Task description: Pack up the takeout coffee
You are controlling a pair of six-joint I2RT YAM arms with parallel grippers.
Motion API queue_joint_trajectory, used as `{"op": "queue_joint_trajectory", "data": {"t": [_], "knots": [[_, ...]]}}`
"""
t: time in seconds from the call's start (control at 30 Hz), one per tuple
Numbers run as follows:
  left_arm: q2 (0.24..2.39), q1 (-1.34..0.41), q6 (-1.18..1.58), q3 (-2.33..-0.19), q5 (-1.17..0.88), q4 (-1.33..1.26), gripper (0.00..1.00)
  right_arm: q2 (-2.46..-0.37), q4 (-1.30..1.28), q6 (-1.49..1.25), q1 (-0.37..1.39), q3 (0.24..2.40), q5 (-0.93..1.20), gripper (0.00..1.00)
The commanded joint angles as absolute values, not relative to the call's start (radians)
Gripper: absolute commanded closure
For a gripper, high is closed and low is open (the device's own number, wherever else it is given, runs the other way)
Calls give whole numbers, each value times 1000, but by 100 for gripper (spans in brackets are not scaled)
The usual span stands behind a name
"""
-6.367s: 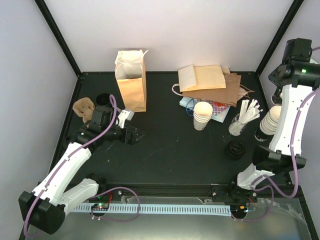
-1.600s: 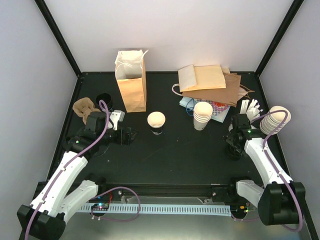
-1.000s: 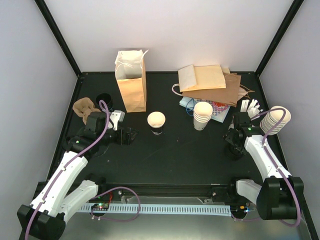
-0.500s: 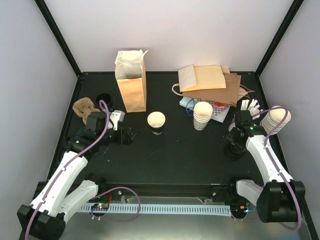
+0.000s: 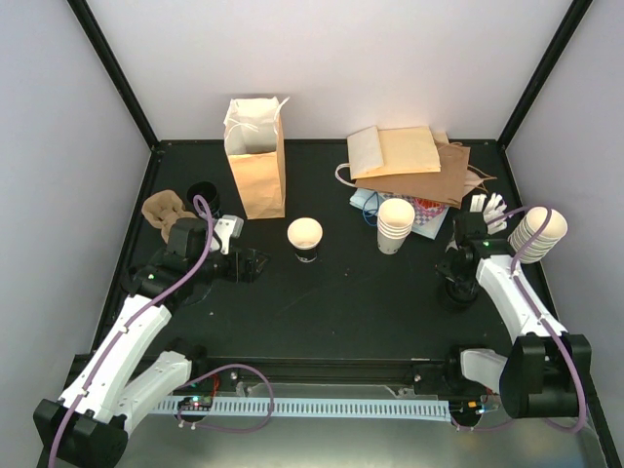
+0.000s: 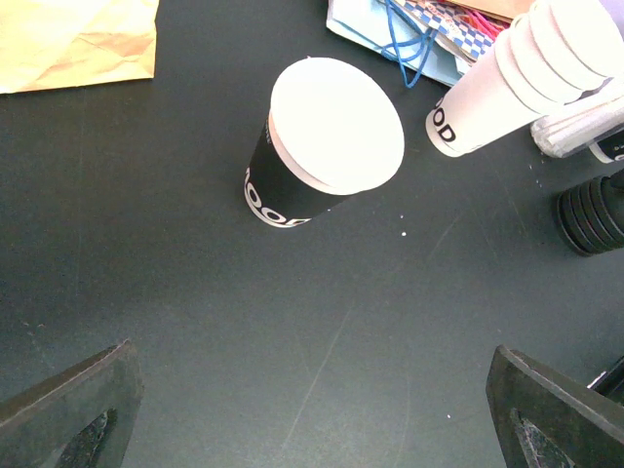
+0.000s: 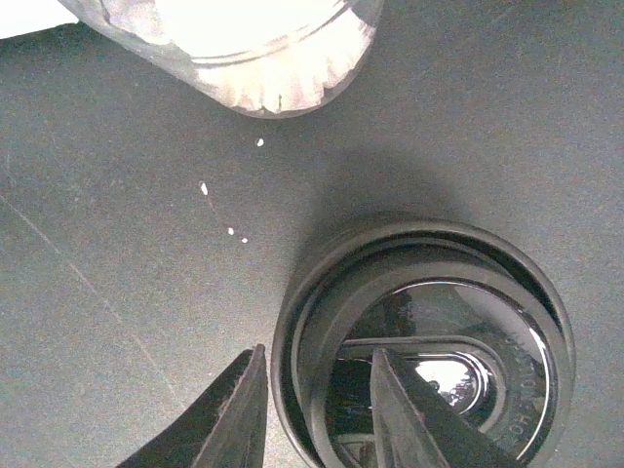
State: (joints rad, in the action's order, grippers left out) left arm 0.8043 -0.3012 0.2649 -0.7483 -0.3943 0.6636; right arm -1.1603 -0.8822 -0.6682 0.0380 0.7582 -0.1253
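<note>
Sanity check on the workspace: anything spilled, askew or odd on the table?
Minor only: a few small white specks lie on the black tabletop between the clear container of white sticks and the round black plastic lid, like crumbs or drips. The black paper cup with the cream top stands upright.

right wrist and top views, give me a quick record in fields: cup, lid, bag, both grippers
coffee cup: upright on the table, no black lid on it
black lid: on the table, far right of the cup
paper bag: upright, mouth open, behind and left of the cup
left gripper: open, empty, facing the cup
right gripper: at the lid, one finger outside its rim, one inside; firm grip not confirmed
</note>
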Motion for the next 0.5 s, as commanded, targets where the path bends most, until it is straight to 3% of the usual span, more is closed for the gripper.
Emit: {"op": "queue_joint_trajectory", "data": {"t": [0.0, 0.33, 0.47], "knots": [[798, -295, 256, -752, -404, 643, 1, -1170, -862, -655, 33, 778, -109, 71], [801, -295, 256, -752, -404, 642, 1, -1164, -878, -656, 34, 782, -114, 92], [803, -295, 256, -752, -404, 643, 1, -1149, -897, -656, 33, 793, -116, 94]]}}
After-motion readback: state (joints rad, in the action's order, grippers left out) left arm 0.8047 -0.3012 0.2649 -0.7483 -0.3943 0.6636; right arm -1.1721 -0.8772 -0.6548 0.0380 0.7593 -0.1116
